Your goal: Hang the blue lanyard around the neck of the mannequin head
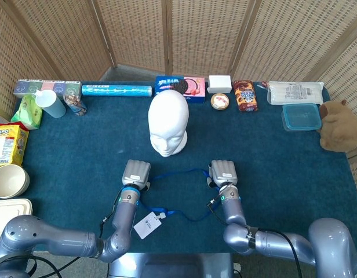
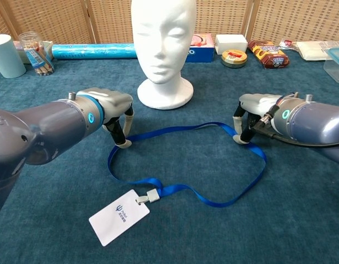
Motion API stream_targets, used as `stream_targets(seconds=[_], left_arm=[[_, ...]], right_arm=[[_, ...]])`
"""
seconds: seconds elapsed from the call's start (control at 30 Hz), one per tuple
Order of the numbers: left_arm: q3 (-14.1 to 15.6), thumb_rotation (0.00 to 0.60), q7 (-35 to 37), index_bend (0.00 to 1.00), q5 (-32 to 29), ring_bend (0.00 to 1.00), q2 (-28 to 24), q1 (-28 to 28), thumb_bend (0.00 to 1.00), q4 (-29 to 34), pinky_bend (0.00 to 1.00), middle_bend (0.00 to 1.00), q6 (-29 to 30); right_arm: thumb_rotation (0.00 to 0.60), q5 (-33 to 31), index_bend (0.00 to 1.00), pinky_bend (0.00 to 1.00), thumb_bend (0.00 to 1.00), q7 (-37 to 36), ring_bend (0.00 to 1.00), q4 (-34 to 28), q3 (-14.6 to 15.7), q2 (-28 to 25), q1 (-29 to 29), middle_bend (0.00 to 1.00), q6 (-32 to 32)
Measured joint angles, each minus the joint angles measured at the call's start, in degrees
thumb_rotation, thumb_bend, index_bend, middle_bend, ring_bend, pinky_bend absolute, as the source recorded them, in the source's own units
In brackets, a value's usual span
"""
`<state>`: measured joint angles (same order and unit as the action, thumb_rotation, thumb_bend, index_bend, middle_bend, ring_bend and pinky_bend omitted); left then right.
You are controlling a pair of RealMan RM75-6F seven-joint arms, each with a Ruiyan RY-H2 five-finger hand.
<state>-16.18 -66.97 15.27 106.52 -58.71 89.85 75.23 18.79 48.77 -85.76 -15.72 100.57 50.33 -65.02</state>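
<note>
The white mannequin head (image 1: 168, 124) (image 2: 161, 38) stands upright at the table's middle, facing me. In front of it the blue lanyard (image 2: 175, 129) (image 1: 178, 172) lies as an open loop on the blue cloth, its white badge (image 2: 119, 216) (image 1: 148, 225) nearest me. My left hand (image 2: 103, 104) (image 1: 137, 172) pinches the strap at the loop's left side, fingertips (image 2: 123, 143) down on the cloth. At the loop's right side my right hand (image 2: 257, 104) (image 1: 222, 171) pinches the strap the same way. The whole strap rests on the table.
Along the back edge sit a blue roll (image 1: 116, 90), a cookie box (image 1: 179, 87), snack packs and a light blue cup (image 1: 50, 103). A blue-lidded container (image 1: 301, 117) and a plush toy (image 1: 339, 124) are at the right; a yellow bag (image 1: 7, 145) and a bowl (image 1: 9, 180) at the left.
</note>
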Motion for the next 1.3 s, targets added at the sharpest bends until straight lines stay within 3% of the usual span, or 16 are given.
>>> stream_targets(seconds=[0.77, 1.3], left_arm=[[0.0, 0.547, -0.27, 0.51, -0.1, 1.0, 0.67, 0.28, 0.4, -0.29, 1.0, 1.0, 0.97], [-0.38, 0.552, -1.01, 0.57, -0.66, 1.0, 1.14, 0.3, 0.46, -0.64, 1.0, 1.0, 1.41]], right_arm=[[0.543, -0.54, 0.57, 1.0, 0.49, -1.0, 1.0, -0.26, 0.3, -0.56, -0.08, 0.98, 0.45], [0.544, -0.9, 0.58, 1.0, 0.49, -1.54, 1.0, -0.17, 0.52, -0.9, 0.04, 0.98, 1.18]])
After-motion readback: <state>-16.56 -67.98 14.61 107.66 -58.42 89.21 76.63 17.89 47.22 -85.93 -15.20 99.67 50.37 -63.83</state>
